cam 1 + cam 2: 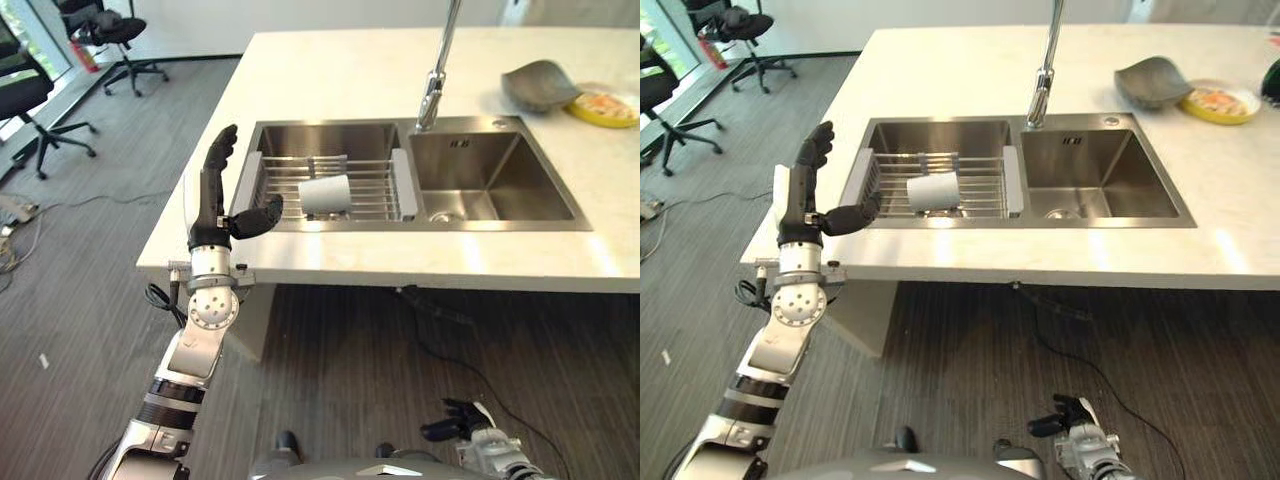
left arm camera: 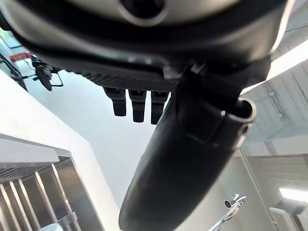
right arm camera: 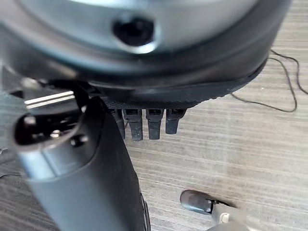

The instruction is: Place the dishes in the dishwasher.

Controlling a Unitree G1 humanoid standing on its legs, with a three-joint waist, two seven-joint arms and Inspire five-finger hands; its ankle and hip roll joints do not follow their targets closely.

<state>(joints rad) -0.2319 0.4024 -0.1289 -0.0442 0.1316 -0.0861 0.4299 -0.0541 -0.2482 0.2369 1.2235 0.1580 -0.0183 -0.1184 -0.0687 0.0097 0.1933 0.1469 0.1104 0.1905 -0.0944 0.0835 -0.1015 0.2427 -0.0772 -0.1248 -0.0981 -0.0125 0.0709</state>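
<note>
Stainless steel frames everything here: a double-basin sink point(image 1: 500, 215) sunk in the pale stone counter point(image 1: 330, 75), with a wire drying rack point(image 1: 375, 190) bridging the left basin. On that rack a white cup point(image 1: 326, 194) lies tipped on its side, presumably left to drain.

We hold our left hand point(image 1: 213, 200) upright at the counter's near-left edge, fingers straight and close together, thumb pointing toward the rack, gripping nothing.

Our right hand point(image 1: 462, 421) hangs low over the floor, fingers relaxed as far as we can tell.

A grey bowl point(image 1: 540, 84) and a yellow plate point(image 1: 603, 106) sit at the counter's far right, well apart from the cup.

Open room lies above the rack; the tall faucet point(image 1: 437, 70) stands behind the divider between the 2 basins.
</note>
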